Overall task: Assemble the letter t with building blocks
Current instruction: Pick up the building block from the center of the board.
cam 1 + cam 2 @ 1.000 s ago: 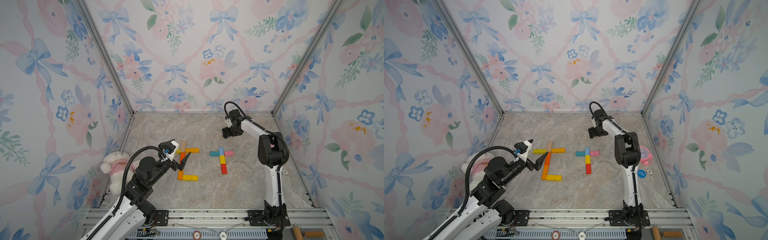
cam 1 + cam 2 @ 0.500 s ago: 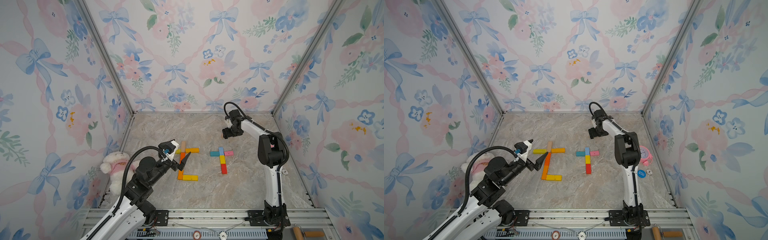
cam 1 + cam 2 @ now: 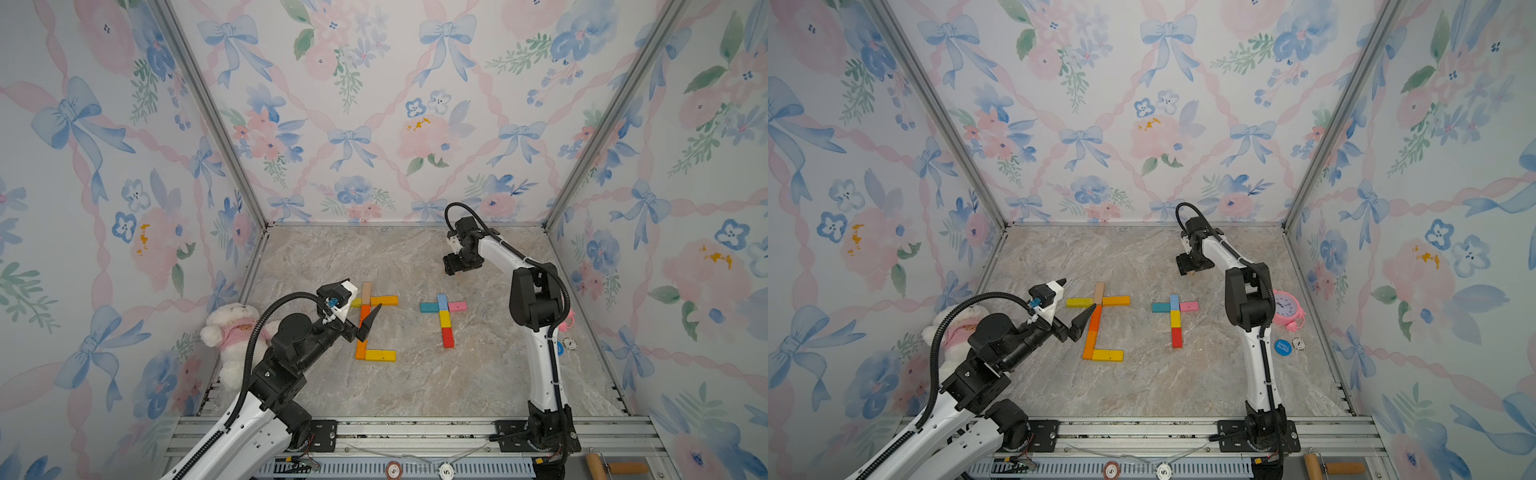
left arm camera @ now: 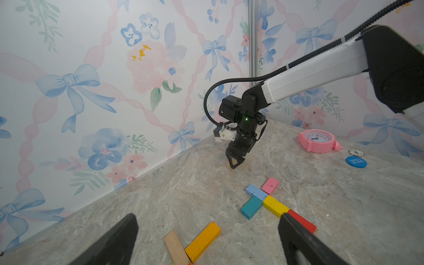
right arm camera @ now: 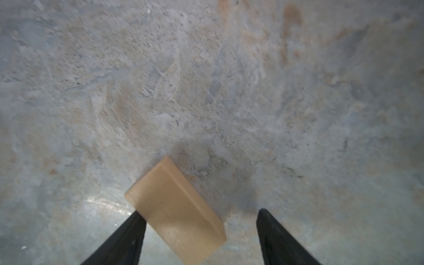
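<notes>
Left jaws: spread wide, empty, hovering above desk (image 3: 415, 257). Just below and ahead, between both tips: tan brick (image 4: 176, 249) touching amber brick (image 4: 203, 240). Further ahead: teal brick (image 4: 252, 207), blue brick (image 4: 256, 192), pink brick (image 4: 270, 185), yellow brick (image 4: 275, 206) and red brick (image 4: 302, 221), flat, joined in cross shape.

Right jaws: down at desk, well beyond cross, parted around peach brick (image 5: 175, 211) lying flat and skewed. One finger (image 5: 128, 236) against brick corner, other clear of it. No pinch.
</notes>
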